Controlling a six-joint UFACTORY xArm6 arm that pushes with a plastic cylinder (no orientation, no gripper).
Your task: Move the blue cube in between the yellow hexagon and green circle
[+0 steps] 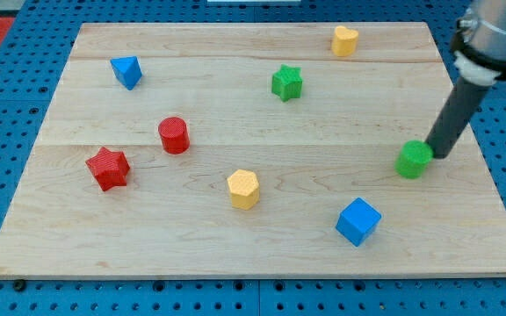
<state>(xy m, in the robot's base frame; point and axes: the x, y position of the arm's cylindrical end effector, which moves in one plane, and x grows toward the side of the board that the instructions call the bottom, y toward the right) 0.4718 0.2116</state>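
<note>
The blue cube (358, 221) sits near the view's bottom, right of centre. The yellow hexagon (243, 189) lies to its left, a little higher. The green circle (413, 160) lies up and to the right of the cube. My tip (435, 156) rests at the green circle's right edge, touching or nearly touching it. The dark rod rises from there toward the view's top right. The cube is below and left of my tip, apart from it.
On the wooden board (253, 254) also lie a green star (286, 82), a yellow heart (344, 40), a blue triangular block (126, 71), a red cylinder (174, 135) and a red star (108, 168). Blue pegboard surrounds the board.
</note>
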